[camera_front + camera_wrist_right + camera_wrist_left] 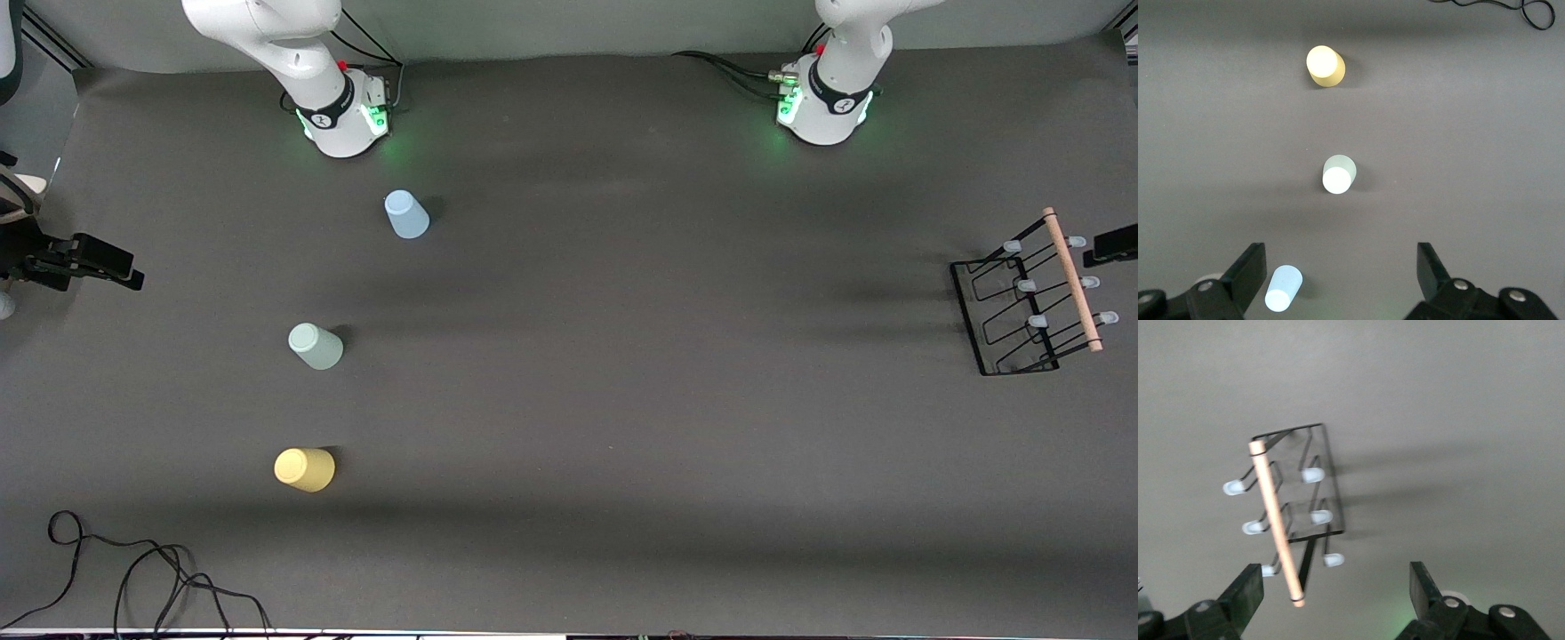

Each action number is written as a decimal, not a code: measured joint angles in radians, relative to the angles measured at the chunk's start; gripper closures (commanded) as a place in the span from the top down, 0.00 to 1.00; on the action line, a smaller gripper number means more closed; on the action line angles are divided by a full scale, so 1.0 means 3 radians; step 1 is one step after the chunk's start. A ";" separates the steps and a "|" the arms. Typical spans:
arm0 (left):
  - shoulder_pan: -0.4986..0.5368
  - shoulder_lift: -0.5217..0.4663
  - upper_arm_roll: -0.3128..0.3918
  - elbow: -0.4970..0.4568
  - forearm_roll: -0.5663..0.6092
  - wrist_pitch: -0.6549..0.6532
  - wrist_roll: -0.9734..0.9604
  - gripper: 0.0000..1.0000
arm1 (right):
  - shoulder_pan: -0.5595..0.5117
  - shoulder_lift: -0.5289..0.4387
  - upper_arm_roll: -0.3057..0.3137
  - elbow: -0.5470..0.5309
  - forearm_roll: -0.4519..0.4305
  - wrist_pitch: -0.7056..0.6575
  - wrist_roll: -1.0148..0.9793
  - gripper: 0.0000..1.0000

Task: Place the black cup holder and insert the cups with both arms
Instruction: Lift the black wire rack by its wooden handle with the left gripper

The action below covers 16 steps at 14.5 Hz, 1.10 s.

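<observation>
Left gripper (1337, 590) hung above the tabletop (622, 356) at the left arm's end, fingers spread wide and grasping nothing; the black cup holder (1288, 513) stood on the tabletop below it, the near end of its wooden rod handle (1277, 520) showing between the fingers in the left wrist view. Right gripper (1341, 273) hung over the right arm's end of the tabletop, likewise released and empty.

Black cup holder stood upright at the left arm's end — wire base flat on the surface, rod handle on top, six pale-tipped pegs all bare.

Three cups stood upside down, spaced apart in a row at the right arm's end — light blue cup (406, 214) closest to the right arm's base, sage green cup (315, 346) nearer to the front camera, yellow cup (305, 468) nearest of all. None touched another, and all stood well apart from the holder.

A loose black cable (133, 578) lay at the tabletop's front edge, near the yellow cup's end.
</observation>
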<state>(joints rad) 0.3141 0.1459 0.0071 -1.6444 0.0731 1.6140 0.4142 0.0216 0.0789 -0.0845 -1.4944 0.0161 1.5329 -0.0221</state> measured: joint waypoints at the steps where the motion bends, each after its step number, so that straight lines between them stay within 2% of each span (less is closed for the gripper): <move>1: 0.0033 0.0085 -0.0001 -0.0014 0.0058 0.0067 0.0007 0.98 | 0.0000 0.0000 0.0000 0.0000 0.0000 0.0000 0.0000 1.00; 5: 0.0205 0.0372 -0.0001 -0.0244 0.0114 0.0511 0.0141 0.97 | 0.0000 0.0000 0.0000 0.0000 0.0000 0.0001 0.0000 1.00; 10: 0.0425 0.0433 -0.0001 -0.0808 0.0116 0.1199 0.0373 0.95 | 0.0000 0.0000 0.0000 0.0000 0.0000 0.0001 0.0000 1.00; 11: 0.0446 0.0433 -0.0002 -0.0882 0.0116 0.1278 0.0376 0.88 | 0.0000 0.0001 0.0000 0.0000 0.0000 0.0001 0.0000 1.00; 12: 0.0473 0.0433 -0.0001 -0.0948 0.0116 0.1342 0.0381 0.72 | 0.0000 0.0002 0.0000 0.0000 0.0000 0.0001 0.0000 1.00; 13: 0.0495 0.0433 -0.0001 -0.0989 0.0116 0.1373 0.0406 0.50 | 0.0000 0.0003 0.0000 -0.0001 0.0000 0.0001 0.0000 1.00; 14: 0.0509 0.0432 -0.0001 -0.1008 0.0116 0.1391 0.0447 0.21 | 0.0000 0.0004 0.0000 -0.0001 0.0000 0.0001 -0.0001 1.00; 15: 0.0515 0.0427 -0.0001 -0.1017 0.0116 0.1401 0.0487 0.00 | 0.0000 0.0004 0.0000 -0.0001 0.0000 0.0001 -0.0001 1.00; 16: 0.0518 0.0421 -0.0002 -0.1022 0.0116 0.1403 0.0512 0.00 | 0.0000 0.0004 0.0000 -0.0001 0.0000 0.0001 -0.0001 1.00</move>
<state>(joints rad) 0.4694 0.2721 0.0066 -1.9509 0.1080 2.0351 0.5677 0.0216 0.0801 -0.0845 -1.4947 0.0161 1.5331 -0.0224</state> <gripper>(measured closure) 0.273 0.000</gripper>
